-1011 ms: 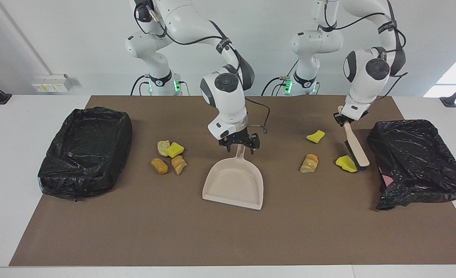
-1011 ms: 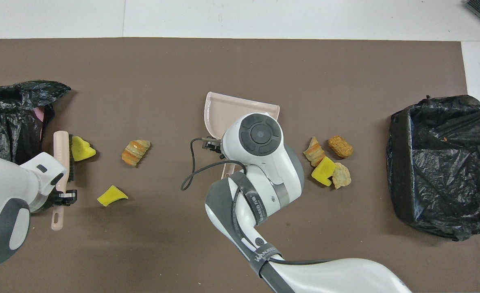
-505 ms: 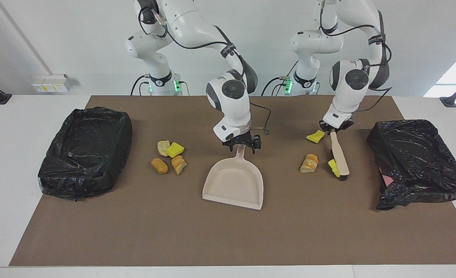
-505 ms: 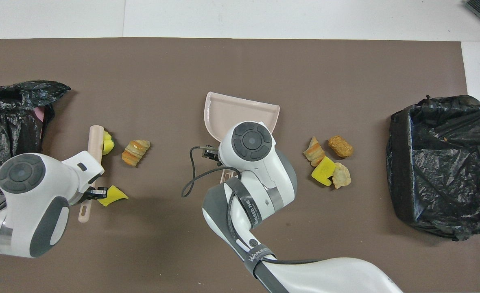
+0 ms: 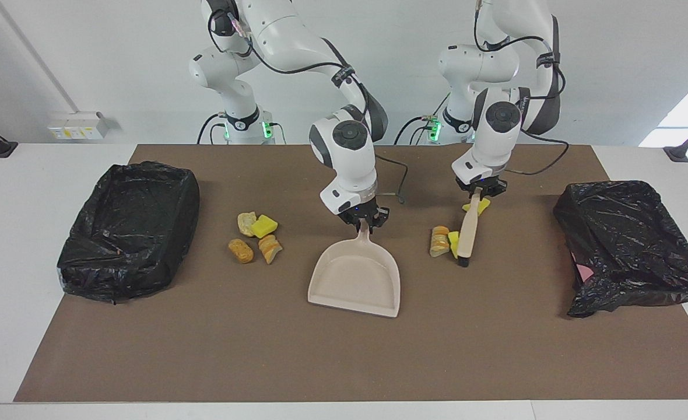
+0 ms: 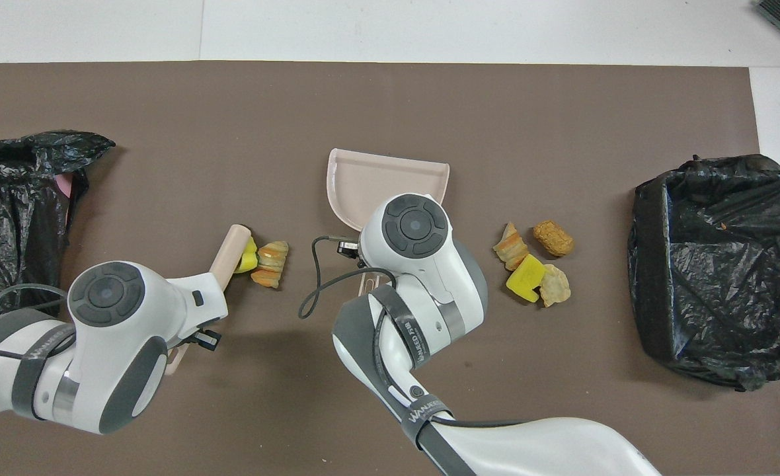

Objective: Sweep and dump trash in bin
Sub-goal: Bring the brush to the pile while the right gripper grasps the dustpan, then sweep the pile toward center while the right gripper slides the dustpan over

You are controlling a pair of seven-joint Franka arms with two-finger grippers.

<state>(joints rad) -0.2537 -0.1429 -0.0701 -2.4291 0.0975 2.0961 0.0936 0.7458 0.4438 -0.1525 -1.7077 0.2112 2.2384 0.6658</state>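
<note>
Sweeping trash (image 5: 444, 241) toward dustpan (image 5: 355, 280); left gripper (image 5: 479, 191) jaws hold brush (image 5: 468, 234); right gripper (image 5: 366, 220) jaws clamp dustpan handle, steadying it.

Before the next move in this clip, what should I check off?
1. Left tool grips the beige-handled, black-bristled brush: ok.
2. Right tool closed on the beige plastic dustpan by its handle: ok.
3. Dustpan mouth turned toward the brush: not ok; it opens away from the robots.
4. Scraps gathered against the brush head: not ok. A yellow spongy wedge and a tan bread slice are, but another yellow wedge lies by the handle, nearer the robots.
5. Black-bag-lined bin open on top: ok.
</note>
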